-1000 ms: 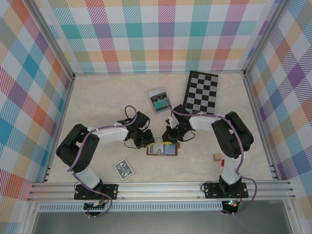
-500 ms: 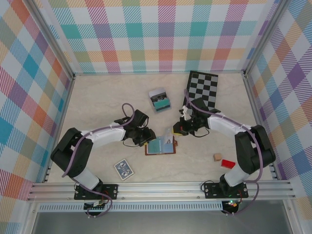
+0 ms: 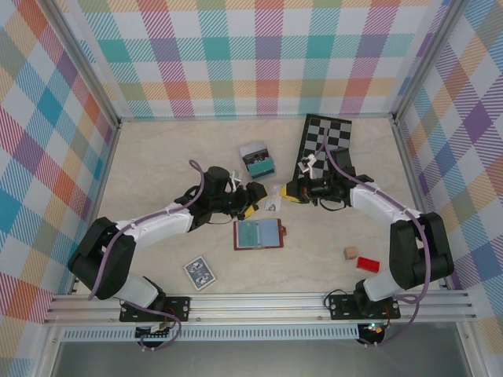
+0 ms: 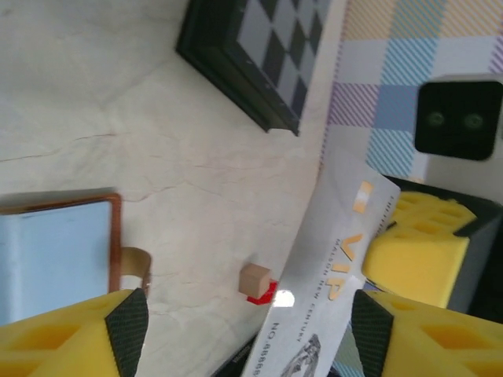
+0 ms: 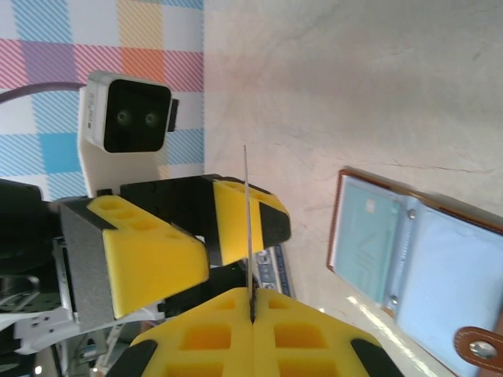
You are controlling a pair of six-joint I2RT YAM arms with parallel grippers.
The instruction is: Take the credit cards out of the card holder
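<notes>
The brown card holder lies open and flat on the table, blue-grey pockets up; it is also in the right wrist view and left wrist view. My right gripper is shut on a silver credit card printed "VIP" and holds it in the air behind the holder. In the right wrist view that card is edge-on. My left gripper faces it, open, with the card's free end close to its right-hand finger.
A black checkerboard lies at the back right, a grey-and-teal box behind the grippers. A blue patterned deck lies at the front left. A small wooden cube and a red block sit front right.
My right gripper has lifted the silver card off the holder and carried it back. My left gripper has left the holder and swung back to meet the card.
</notes>
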